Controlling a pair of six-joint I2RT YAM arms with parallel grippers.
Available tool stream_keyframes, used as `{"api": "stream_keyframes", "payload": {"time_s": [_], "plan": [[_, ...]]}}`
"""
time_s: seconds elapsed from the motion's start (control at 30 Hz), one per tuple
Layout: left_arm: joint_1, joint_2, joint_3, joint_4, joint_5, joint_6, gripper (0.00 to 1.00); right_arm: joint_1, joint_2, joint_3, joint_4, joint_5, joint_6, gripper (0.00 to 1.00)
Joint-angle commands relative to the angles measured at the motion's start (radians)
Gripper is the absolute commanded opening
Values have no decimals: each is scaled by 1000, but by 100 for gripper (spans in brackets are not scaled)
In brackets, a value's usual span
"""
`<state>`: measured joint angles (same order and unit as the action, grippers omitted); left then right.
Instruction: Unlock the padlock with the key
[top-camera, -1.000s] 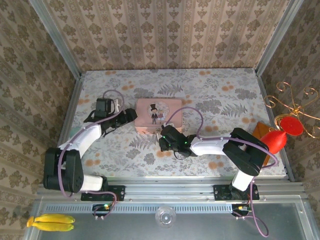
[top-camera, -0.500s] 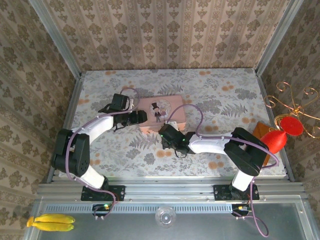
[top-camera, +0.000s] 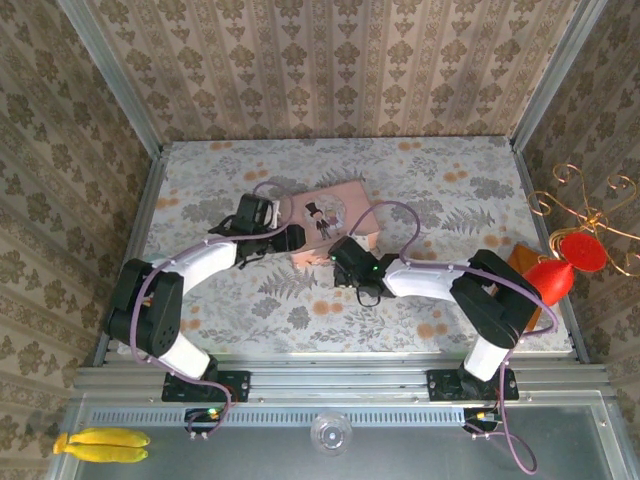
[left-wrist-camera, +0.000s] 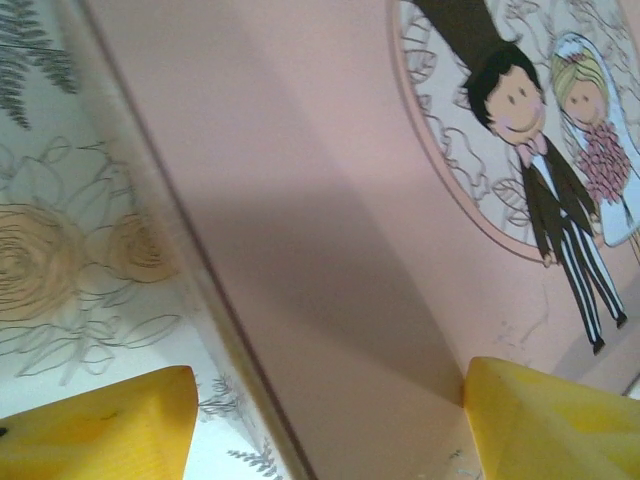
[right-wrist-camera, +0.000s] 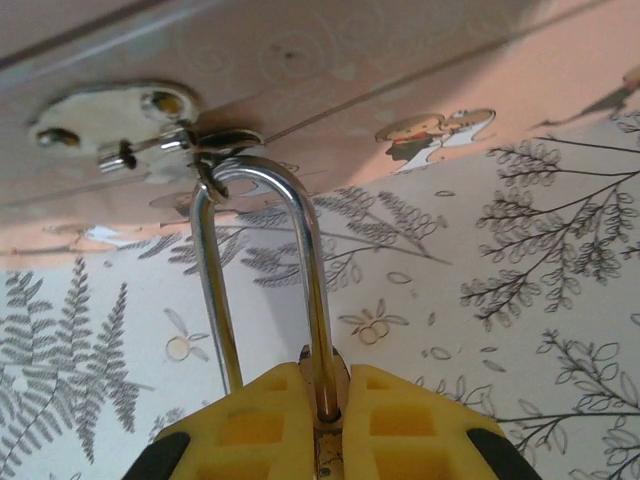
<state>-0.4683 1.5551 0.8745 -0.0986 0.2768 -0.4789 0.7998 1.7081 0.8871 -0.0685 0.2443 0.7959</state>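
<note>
The padlock (right-wrist-camera: 318, 320), its shackle (right-wrist-camera: 255, 166) hooked through the hasp (right-wrist-camera: 120, 118) of the pink tin (right-wrist-camera: 400, 60), sticks straight out ahead of the right pincer (right-wrist-camera: 325, 405), which is clamped on its body. The left pincer (left-wrist-camera: 330, 420) stands apart, astride the tin's edge.

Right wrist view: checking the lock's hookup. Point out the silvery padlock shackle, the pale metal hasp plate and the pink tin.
silvery padlock shackle (right-wrist-camera: 313, 270), right wrist view, right leg.
pale metal hasp plate (right-wrist-camera: 98, 118), right wrist view, flat middle.
pink tin (right-wrist-camera: 400, 60), right wrist view, bare surface.
</note>
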Motion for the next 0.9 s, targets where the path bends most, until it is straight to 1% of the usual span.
{"api": "stream_keyframes", "payload": {"time_s": [0.0, 0.1, 0.4, 0.53, 0.77, 0.87], "plan": [[-65, 9, -71, -131, -33, -6, 70, -54, -19, -47, 108, -18, 70, 0], [-99, 2, -81, -120, -39, -17, 70, -92, -22, -83, 169, -68, 108, 0], [-155, -1, -95, -84, -29, -60, 70, -130, -24, -82, 235, -114, 168, 0], [-167, 0, -92, -74, -13, -74, 70, -153, -18, -88, 255, -148, 208, 0], [-182, -3, -94, -68, -23, -98, 70, -180, -10, -80, 278, -167, 248, 0], [-184, 0, -93, -79, -31, -102, 70, -208, -10, -82, 286, -187, 270, 0]]}}
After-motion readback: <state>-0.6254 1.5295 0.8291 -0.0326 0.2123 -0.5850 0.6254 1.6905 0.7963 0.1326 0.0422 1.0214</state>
